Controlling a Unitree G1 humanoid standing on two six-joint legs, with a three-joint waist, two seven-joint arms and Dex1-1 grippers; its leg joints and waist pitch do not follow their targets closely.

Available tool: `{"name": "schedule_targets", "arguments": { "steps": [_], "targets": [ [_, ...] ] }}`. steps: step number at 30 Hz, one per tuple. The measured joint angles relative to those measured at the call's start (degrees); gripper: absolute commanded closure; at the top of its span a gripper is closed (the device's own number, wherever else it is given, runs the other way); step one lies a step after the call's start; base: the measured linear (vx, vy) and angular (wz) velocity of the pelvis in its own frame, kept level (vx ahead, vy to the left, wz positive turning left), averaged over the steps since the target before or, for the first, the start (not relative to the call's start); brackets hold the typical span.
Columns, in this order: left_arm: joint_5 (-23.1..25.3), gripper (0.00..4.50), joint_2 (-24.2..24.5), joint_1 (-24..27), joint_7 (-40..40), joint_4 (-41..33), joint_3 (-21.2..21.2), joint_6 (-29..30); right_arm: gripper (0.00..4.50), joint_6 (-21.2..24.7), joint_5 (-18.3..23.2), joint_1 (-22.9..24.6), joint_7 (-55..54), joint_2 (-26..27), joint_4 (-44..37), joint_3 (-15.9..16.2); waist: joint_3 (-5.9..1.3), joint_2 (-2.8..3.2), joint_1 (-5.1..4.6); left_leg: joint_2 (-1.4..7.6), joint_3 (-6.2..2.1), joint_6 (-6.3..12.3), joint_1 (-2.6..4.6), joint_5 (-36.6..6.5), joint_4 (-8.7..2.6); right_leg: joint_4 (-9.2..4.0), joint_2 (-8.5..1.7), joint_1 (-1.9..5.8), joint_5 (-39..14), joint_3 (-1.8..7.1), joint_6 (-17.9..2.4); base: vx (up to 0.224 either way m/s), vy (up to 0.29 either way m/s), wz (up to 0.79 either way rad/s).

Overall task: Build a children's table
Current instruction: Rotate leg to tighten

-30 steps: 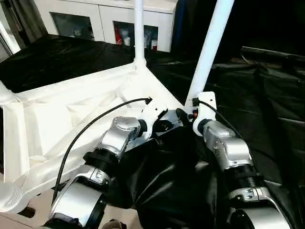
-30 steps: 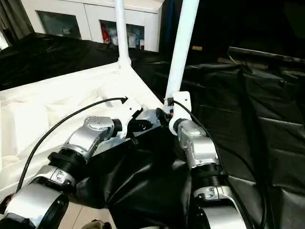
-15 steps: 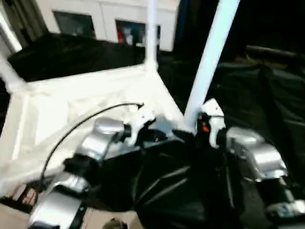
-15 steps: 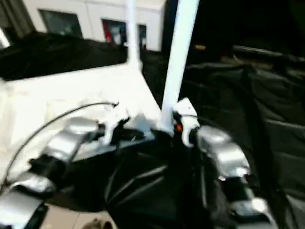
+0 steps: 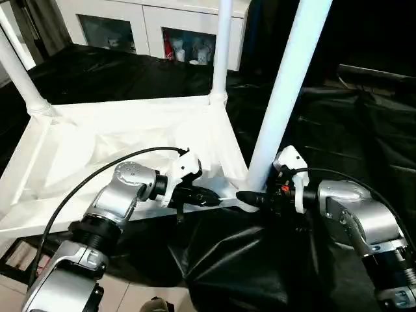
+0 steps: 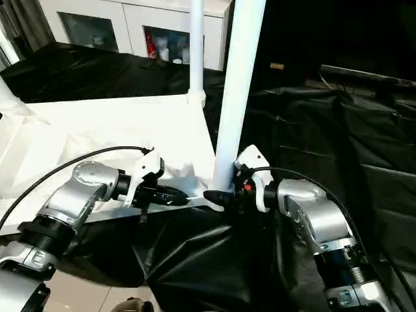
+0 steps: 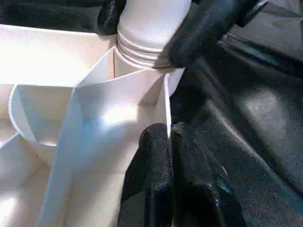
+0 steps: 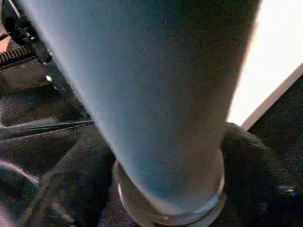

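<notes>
While the table top (image 5: 123, 140) lies upside down on the black sheet (image 5: 364, 123), ribs up, the near-right leg (image 5: 286, 84) stands almost upright in its corner socket (image 7: 144, 45), long axis running up and leaning a bit to the right toward the top. That upright line vs. the socket is what the next move turns on, imo: if the leg needs seating deeper, the push has to go straight down along it, not sideways.

Right gripper (image 5: 250, 198) is the nearer one. It comes in level from the right, at the foot of the leg just above the socket. Its fingers (image 7: 208, 26) stand apart w/ the leg base between them, one each side; the right wrist view has the tube running straight up between them. Whether they press on it or just bracket it, can't tell.

Left gripper (image 5: 207, 197) sits just left of that corner, pointing right. Its fingers are pinched nearly together on the thin side wall of the top (image 7: 166, 106), by the socket, prob. steadying it.

Two other legs (image 5: 221, 49) stand at the far corners, white cabinets (image 5: 153, 23) behind.
</notes>
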Motion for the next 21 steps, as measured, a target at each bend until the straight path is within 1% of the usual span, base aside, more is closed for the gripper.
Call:
{"name": "schedule_targets", "arguments": {
  "steps": [1, 3, 7, 8, 10, 14, 18, 21],
  "targets": [
    [-0.02, 4.50, 0.00, 0.02, 0.00, 0.00, -0.02, 0.00, 1.44, 0.04, 0.00, 0.02, 0.02, 0.10, -0.01, 0.02, 0.00, 0.00, 0.05, 0.00, 0.00, 0.00, 0.00, 0.00, 0.01, 0.00, 0.00, 0.00, 0.00, 0.00, 0.00, 0.000, 0.000, 0.00],
    [-0.02, 4.50, 0.00, 0.03, 0.00, 0.00, -0.09, 0.12, 1.70, 0.08, 0.00, 0.39, -0.19, 0.47, -0.32, -0.01, -0.02, -0.04, 0.14, 0.00, 0.00, 0.00, 0.01, 0.00, 0.01, 0.03, 0.00, 0.00, 0.00, 0.00, 0.01, 0.000, 0.000, 0.00],
    [0.18, 4.50, -0.17, 0.05, 0.90, 0.09, 0.01, 0.22, 1.78, 0.05, -0.23, 0.51, -1.84, 1.41, -0.27, -0.22, -0.04, -0.10, 0.14, 0.01, 0.00, -0.01, 0.03, 0.00, 0.02, 0.09, 0.00, -0.02, 0.00, 0.00, 0.01, 0.000, 0.000, 0.00],
    [1.25, 4.50, -1.23, -0.66, 4.18, 1.74, 0.43, 0.24, 1.79, -0.07, -1.40, 0.20, -6.70, 4.68, 1.67, -1.65, -0.16, -0.28, 0.02, 0.01, 0.00, -0.02, 0.09, 0.01, 0.01, 0.18, 0.00, -0.02, -0.02, 0.00, 0.03, 0.000, 0.000, 0.00],
    [2.38, 4.50, -2.93, -2.08, 8.54, 4.00, 1.18, 0.49, 1.80, -0.83, -2.89, -1.01, -13.45, 8.27, 4.15, -3.23, -0.17, -0.31, -0.47, -0.01, -0.01, -0.08, 0.08, 0.05, 0.18, 0.41, -0.01, -0.10, -0.09, 0.04, 0.15, 0.000, 0.000, 0.00],
    [4.42, 4.50, -8.75, -6.43, 20.00, 10.26, 2.59, 2.13, 1.83, -1.02, -5.13, -6.44, -31.76, 17.29, 11.93, -8.70, -0.19, -0.37, -1.28, -0.04, -0.05, -0.09, 0.09, 0.05, 0.25, 0.27, -0.02, -0.06, -0.12, 0.02, 0.20, 0.000, 0.000, 0.00],
    [5.10, 4.50, -12.18, -7.49, 25.96, 12.17, 3.11, 2.76, 1.84, -2.19, -5.84, -9.51, -41.08, 21.07, 16.20, -11.31, -0.27, -0.23, -1.72, -0.07, -0.06, -0.08, 0.07, 0.05, 0.25, 0.15, -0.02, 0.00, -0.11, 0.05, 0.19, 0.000, 0.000, 0.00],
    [5.17, 4.50, -12.95, -8.21, 27.51, 13.19, 3.56, 2.75, 1.84, -3.45, -6.99, -10.61, -44.08, 22.79, 17.79, -12.36, -0.31, -0.17, -1.88, -0.07, -0.08, -0.08, 0.06, 0.05, 0.16, 0.17, -0.02, -0.02, -0.10, 0.02, 0.17, 0.000, 0.000, 0.00]
  ]
}}
